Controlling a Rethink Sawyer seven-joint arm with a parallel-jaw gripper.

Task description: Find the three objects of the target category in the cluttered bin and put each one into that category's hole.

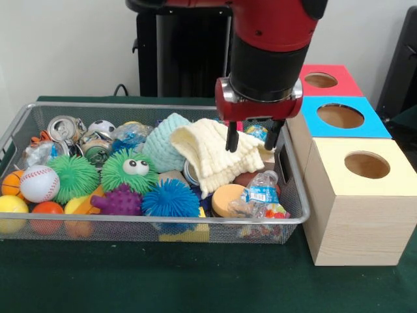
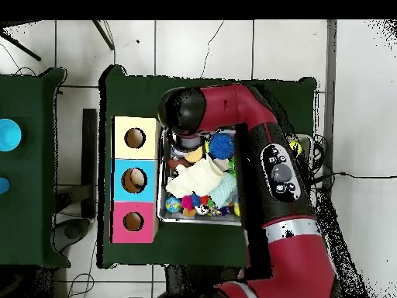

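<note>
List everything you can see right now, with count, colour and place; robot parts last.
Wire bin: 1, silver, on the green table.
Boxes with holes: 3, yellow, blue, red, in a row beside the bin.
Cloths: 2, cream and pale teal, mid bin.
Spiky balls: 4, two green, blue, purple.
Baseball: 1, white, bin's end away from the boxes.
Crushed cans: at least 2, silver, back corner.
Plastic bottle: 1, clear, box-side end.
Gripper: 1, black fingers open, over the cream cloth.

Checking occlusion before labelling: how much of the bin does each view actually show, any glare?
Front view: wire bin nearly all visible, gripper with open jaws over the cream cloth, no strong glare. Overhead view: red arm covers much of the bin; box holes show clearly.
</note>
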